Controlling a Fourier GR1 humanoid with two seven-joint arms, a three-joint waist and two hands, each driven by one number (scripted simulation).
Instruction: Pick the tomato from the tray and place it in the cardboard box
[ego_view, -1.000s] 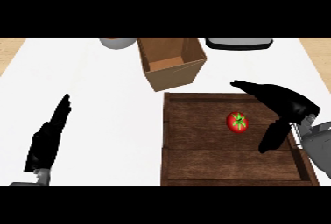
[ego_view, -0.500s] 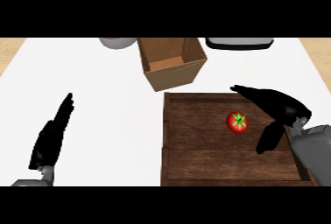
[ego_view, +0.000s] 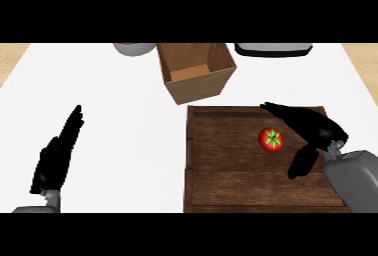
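A red tomato (ego_view: 272, 140) with a green stem lies on the dark wooden tray (ego_view: 221, 170), right of the tray's middle. My right hand (ego_view: 316, 131) hovers just right of the tomato, open, with the fingers reaching past its far side and the thumb hanging down on its near side; nothing is held. The open cardboard box (ego_view: 195, 70) stands beyond the tray's far left corner. My left hand (ego_view: 59, 152) rests open on the white counter at the left, fingers straight and pointing away.
A grey round container (ego_view: 134, 48) sits at the counter's far edge left of the box. A pale grey appliance with a dark base (ego_view: 272, 49) sits at the far edge to the right. White countertop (ego_view: 118, 115) lies between my left hand and the tray.
My right hand has drifted left and nearer, closing in on the tomato's right side. The tomato, tray and box have not moved. My left hand has shifted only slightly.
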